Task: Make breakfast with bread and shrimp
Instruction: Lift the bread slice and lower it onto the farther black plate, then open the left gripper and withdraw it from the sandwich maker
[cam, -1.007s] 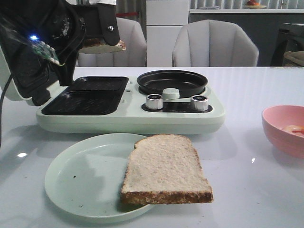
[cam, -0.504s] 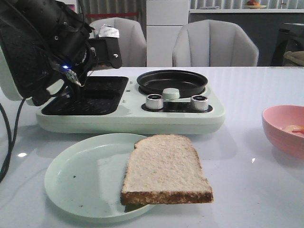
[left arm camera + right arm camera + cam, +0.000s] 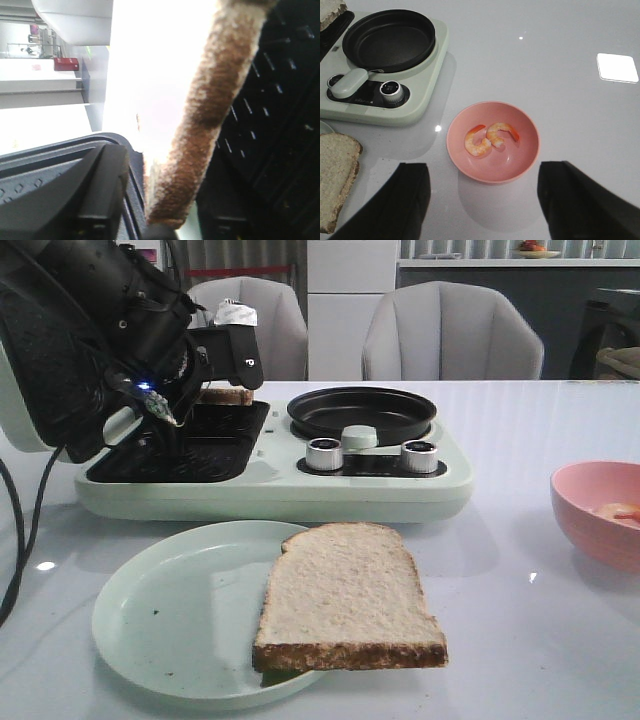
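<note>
One bread slice (image 3: 350, 595) lies half on a pale green plate (image 3: 170, 610), overhanging its right rim; it also shows in the right wrist view (image 3: 335, 175). My left gripper (image 3: 232, 380) is letting go of the second bread slice (image 3: 225, 395), low over the back of the black grill plate (image 3: 200, 440). In the left wrist view this slice (image 3: 215, 100) shows crust-on between the fingers. Two shrimp (image 3: 477, 141) lie in a pink bowl (image 3: 520, 160), seen at the right in the front view (image 3: 590, 530). My right gripper (image 3: 492, 210) is open and empty above the bowl's near side.
The pale green breakfast maker (image 3: 270, 495) has an open lid at the left behind my left arm, a round black pan (image 3: 362, 412) and two knobs (image 3: 325, 454). Two grey chairs (image 3: 450, 335) stand behind the table.
My left gripper has come down with the bread slice from high above the maker to just over the back of the grill plate. The plate, the other slice and the bowl have not moved.
</note>
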Available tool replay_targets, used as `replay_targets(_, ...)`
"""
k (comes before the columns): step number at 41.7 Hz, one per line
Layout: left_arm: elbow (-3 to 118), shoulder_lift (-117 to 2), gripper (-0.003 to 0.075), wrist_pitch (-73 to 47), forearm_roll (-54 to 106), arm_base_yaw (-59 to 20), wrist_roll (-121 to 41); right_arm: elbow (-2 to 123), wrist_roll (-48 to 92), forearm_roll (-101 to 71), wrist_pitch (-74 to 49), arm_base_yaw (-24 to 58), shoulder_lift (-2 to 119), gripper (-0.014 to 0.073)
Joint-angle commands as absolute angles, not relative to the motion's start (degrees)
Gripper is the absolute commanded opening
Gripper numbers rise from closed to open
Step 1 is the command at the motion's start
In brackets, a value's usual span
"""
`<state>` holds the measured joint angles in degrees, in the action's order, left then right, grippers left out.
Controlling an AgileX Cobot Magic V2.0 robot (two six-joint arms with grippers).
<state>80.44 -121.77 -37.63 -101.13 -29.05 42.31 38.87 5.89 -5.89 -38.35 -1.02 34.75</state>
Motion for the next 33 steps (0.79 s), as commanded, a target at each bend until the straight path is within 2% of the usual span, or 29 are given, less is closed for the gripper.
replay_targets(1,82.3,-115.9,0.0410,-39.7,-100.3,-28.7,42.6,40.9,6.0,-5.7,-33.9,-1.0,35.2,0.0562)
replay_targets(20,74.0,-106.0,0.0410,-35.9,-98.1,-28.8,40.2,40.9,6.0,-5.7,-33.9,-1.0,35.2,0.0562)
replay_targets(25,71.4,-104.2,0.0427,-40.1,-96.7,-30.6,40.1,40.9,6.0,-5.7,-33.9,-1.0,35.2,0.0562)
replay_targets(29,70.5,-102.0,0.0427,-42.2,-90.3,-32.6,36.4,40.9,6.0,-5.7,-33.9,-1.0,35.2,0.0562)
replay_targets(33,70.5,-98.5,0.0425,-41.5,-74.6,-34.5,29.7,40.9,6.0,-5.7,-33.9,-1.0,35.2,0.0562)
